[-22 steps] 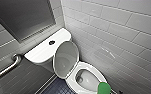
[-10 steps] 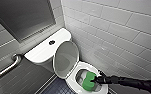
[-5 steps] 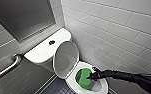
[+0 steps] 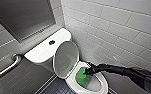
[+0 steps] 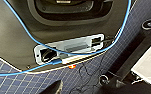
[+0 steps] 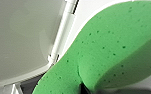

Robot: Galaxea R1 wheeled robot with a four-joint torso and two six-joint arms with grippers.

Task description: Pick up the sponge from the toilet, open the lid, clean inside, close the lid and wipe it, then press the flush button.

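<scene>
The white toilet (image 4: 104, 82) stands with its lid (image 4: 66, 58) raised against the tank (image 4: 41, 51). The dark round flush button (image 4: 51, 42) sits in the middle of the tank top. My right arm reaches in from the right, and the right gripper (image 4: 87, 72) is shut on the bright green sponge (image 4: 80, 75). The sponge is pressed inside the bowl at the rim side nearest the lid. In the right wrist view the sponge (image 6: 103, 50) is bent, beside the lid (image 6: 21, 37) and its hinge (image 6: 63, 27). My left gripper (image 5: 86, 88) hangs open and holds nothing, beside the robot's base.
A metal grab bar (image 4: 6, 67) runs along the grey wall left of the tank. White tiled wall (image 4: 121, 30) stands close behind and right of the toilet. A blue cable (image 5: 28, 32) loops over the robot's dark base above the dark blue tiled floor (image 5: 21, 82).
The right arm came in from the right with the sponge and went across into the bowl. Over the last second the sponge slid a little toward the lid side.
</scene>
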